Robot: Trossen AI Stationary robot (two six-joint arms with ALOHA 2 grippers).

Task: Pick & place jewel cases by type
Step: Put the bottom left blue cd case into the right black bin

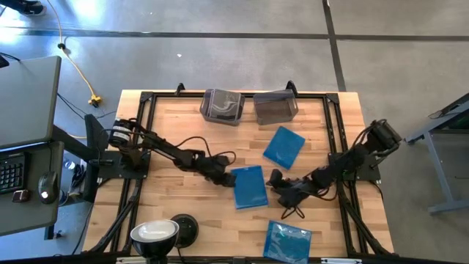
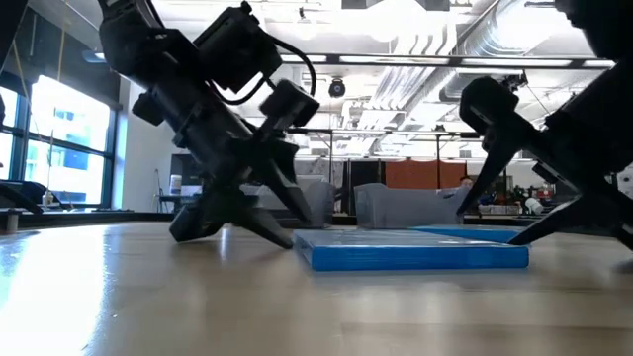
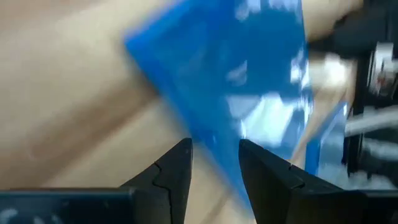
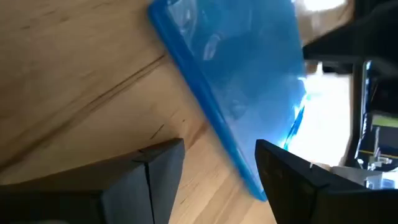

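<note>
High view: both grippers flank one blue jewel case (image 1: 249, 187) lying flat mid-table.
Left gripper (image 1: 223, 176) and right gripper (image 1: 277, 183) stand parted, gripping nothing.

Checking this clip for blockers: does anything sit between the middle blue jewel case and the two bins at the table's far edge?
Partly. Another blue jewel case lies between the middle blue jewel case and the right bin. The line to the left bin looks bare wood.

One camera is looking straight down on the whole worktop (image 1: 183, 220); another is looking level across it; both wrist cameras are sitting close, sharing the middle blue jewel case (image 1: 249, 186).
</note>
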